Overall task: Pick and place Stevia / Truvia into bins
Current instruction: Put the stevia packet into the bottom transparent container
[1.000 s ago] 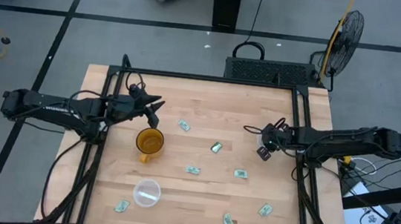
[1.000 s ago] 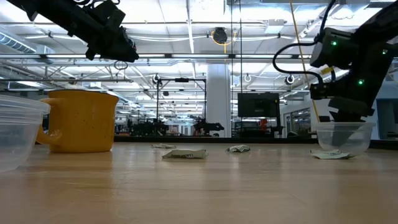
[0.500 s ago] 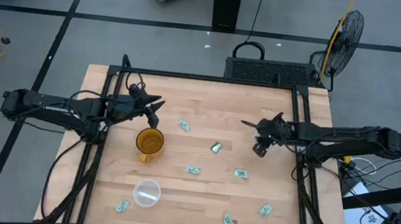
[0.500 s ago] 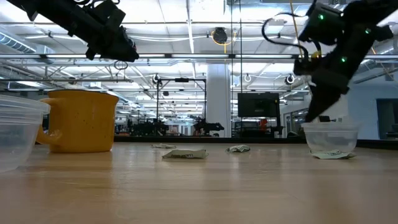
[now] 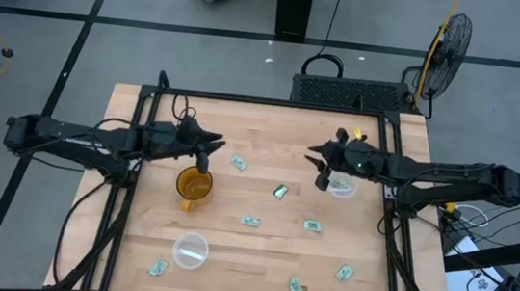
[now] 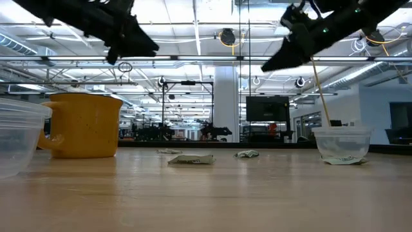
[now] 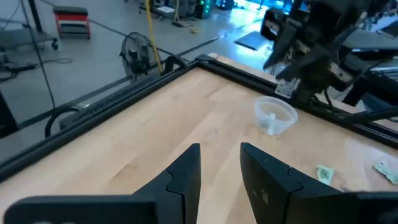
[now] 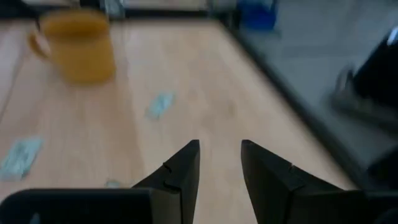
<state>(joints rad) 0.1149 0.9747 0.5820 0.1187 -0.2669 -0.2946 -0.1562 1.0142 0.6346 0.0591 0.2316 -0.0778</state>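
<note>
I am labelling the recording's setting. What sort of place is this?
Probably a large robotics lab or workshop: an open hall with exposed ceiling trusses, a taped grey floor, a standing fan, and a framed wooden table.

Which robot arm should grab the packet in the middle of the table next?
Probably the right. Its end effector hangs open and empty beside the clear cup, closer to the middle packet. The left end effector, also open, hovers over the orange mug, farther from a cup.

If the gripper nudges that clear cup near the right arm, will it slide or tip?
Probably slide: the clear cup looks low, wide and thin-walled, so light. With only a packet or so inside, it likely skids across the wooden table rather than tipping.
</note>
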